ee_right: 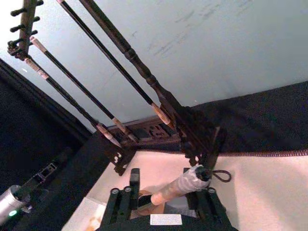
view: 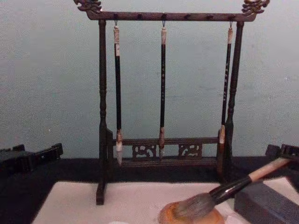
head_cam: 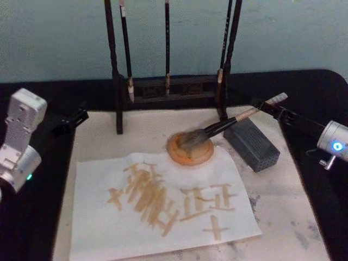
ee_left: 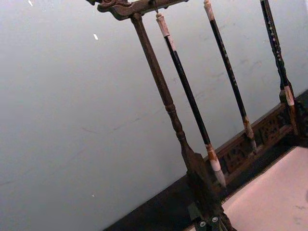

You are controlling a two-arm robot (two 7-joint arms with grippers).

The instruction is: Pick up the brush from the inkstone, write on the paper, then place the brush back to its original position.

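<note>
Head view: right gripper reaches in low from the far right, jaws apart around the brush handle; its bristles rest on the inkstone. Left gripper sits parked far left, its jaws open.

Chest view: inkstone cut off by bottom edge, dark block cropped at lower-right corner. Head view: rack top out of frame, paper marks unreadable. Right gripper hides part of brush handle; grip unclear.
</note>
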